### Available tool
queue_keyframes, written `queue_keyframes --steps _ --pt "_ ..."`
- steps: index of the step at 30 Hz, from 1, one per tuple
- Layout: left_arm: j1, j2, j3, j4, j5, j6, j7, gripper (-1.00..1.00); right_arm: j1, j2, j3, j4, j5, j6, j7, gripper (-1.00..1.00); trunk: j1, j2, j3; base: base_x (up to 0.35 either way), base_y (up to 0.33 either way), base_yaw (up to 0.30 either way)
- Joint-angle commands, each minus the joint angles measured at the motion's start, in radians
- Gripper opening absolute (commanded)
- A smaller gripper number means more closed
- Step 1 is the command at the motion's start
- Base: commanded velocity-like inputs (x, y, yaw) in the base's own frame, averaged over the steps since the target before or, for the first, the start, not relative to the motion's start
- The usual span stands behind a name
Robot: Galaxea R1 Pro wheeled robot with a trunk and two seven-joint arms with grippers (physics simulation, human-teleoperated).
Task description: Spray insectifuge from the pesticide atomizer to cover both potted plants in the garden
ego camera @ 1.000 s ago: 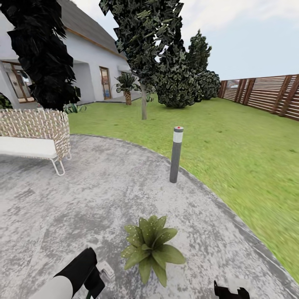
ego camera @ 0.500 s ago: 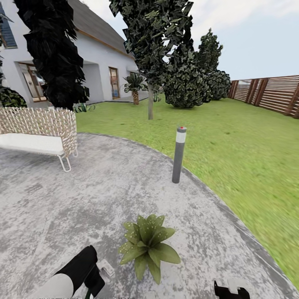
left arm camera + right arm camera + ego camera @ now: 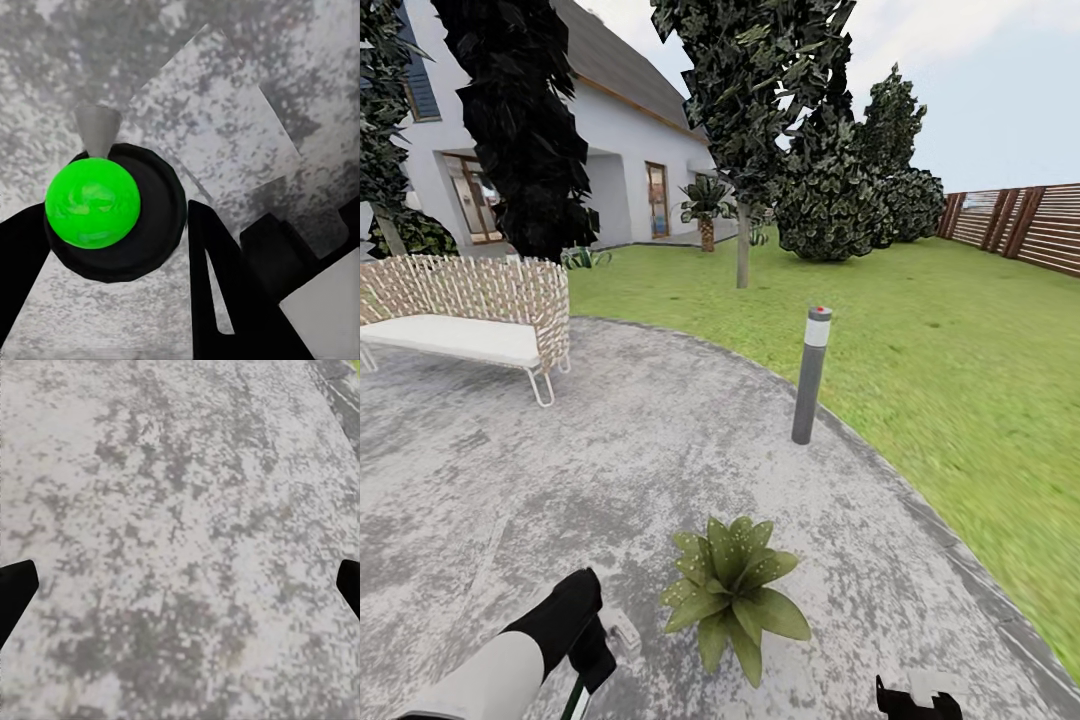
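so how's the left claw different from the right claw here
The left claw is shut on the pesticide atomizer, its green cap and grey nozzle between the fingers; the right claw is open and holds nothing. The left claw sits beside the potted plant; the right claw hangs further off, over bare paving. Both have dark fingers and are low over the same grey speckled paving.

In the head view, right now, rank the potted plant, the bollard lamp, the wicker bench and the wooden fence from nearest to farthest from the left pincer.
1. Potted plant: on the paving just right of the left pincer.
2. Bollard lamp: farther ahead, at the paving's edge by the lawn.
3. Wicker bench: ahead to the left; too close to call against the lamp.
4. Wooden fence: far right, beyond the lawn.
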Motion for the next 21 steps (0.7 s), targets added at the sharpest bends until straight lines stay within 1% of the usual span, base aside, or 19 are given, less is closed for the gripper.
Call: queue_keyframes --steps 1,2,3,6,11,15,18,21 --pt "0.0 0.001 -0.004 0.002 -0.007 0.001 -0.01 -1.0 -0.001 0.0 -0.006 0.001 0.011 -0.004 -0.005 1.0 0.0 0.0 -0.001 0.0 0.0 0.0" --pt "0.0 0.002 0.0 0.004 -0.001 -0.001 -0.012 -1.0 -0.001 0.001 -0.006 0.001 0.01 -0.004 -0.005 1.0 0.0 0.0 -0.001 0.0 0.0 0.015" --pt "0.0 -0.004 -0.001 0.005 -0.002 -0.002 -0.012 -1.0 -0.001 0.0 -0.006 0.001 0.01 -0.004 -0.005 1.0 0.0 0.0 -0.001 0.05 -0.074 0.217" --pt "0.001 -0.006 -0.001 0.004 -0.001 -0.003 -0.012 -1.0 -0.001 -0.003 -0.006 0.0 0.01 -0.004 -0.005 1.0 0.0 0.0 -0.001 0.189 -0.17 0.17" --pt "0.0 -0.005 0.0 -0.003 -0.002 -0.002 -0.012 -1.0 -0.001 -0.005 -0.006 0.0 0.011 -0.004 -0.005 1.0 0.0 0.0 -0.001 0.163 -0.225 0.019" --pt "0.0 -0.005 -0.002 -0.003 -0.003 -0.001 -0.012 -1.0 -0.001 -0.005 -0.006 0.0 0.011 -0.004 -0.004 1.0 0.0 0.0 -0.001 0.012 -0.266 0.0" --pt "0.0 -0.005 -0.003 -0.002 -0.004 -0.001 -0.012 -1.0 -0.001 -0.005 -0.006 0.0 0.011 -0.004 -0.004 1.0 0.0 0.0 -0.001 -0.125 -0.25 0.0" --pt "0.0 -0.004 -0.002 0.0 -0.003 -0.001 -0.013 -1.0 -0.001 -0.004 -0.006 0.0 0.011 -0.004 -0.005 1.0 0.0 0.0 -0.001 -0.089 -0.09 0.041"
